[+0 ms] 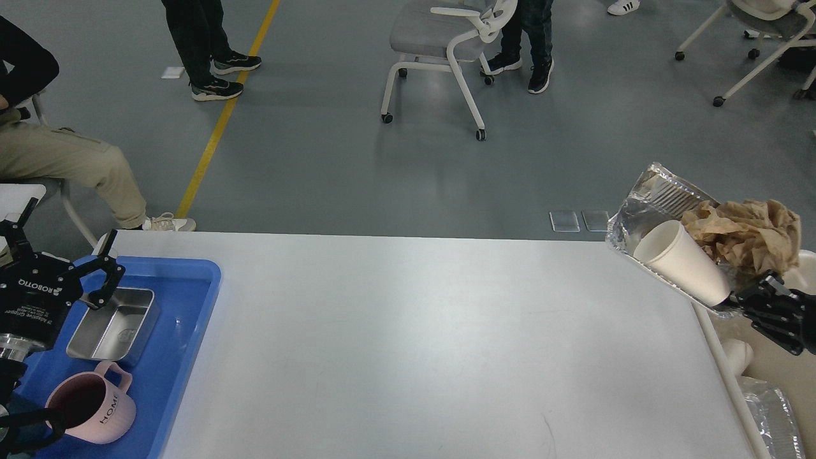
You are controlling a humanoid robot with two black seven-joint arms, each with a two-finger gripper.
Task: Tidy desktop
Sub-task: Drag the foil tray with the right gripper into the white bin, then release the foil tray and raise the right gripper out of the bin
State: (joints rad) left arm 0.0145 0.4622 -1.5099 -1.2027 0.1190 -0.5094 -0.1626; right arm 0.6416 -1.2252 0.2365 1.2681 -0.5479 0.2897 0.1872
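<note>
The white desktop (pixel 408 344) fills the middle of the head view. My right gripper (pixel 749 298) is shut on the near rim of a foil tray (pixel 650 210), held tilted in the air past the desktop's right edge. A white paper cup (pixel 682 261) and crumpled brown paper (pixel 752 233) lie in that tray. My left gripper (pixel 95 271) is open and empty above the far left part of the blue tray (pixel 185 357).
The blue tray holds a steel box (pixel 115 325) and a pink mug (pixel 92 408). A cream bin (pixel 774 376) stands by the desktop's right edge with foil and a white item inside. People and chairs (pixel 446 44) are beyond the table.
</note>
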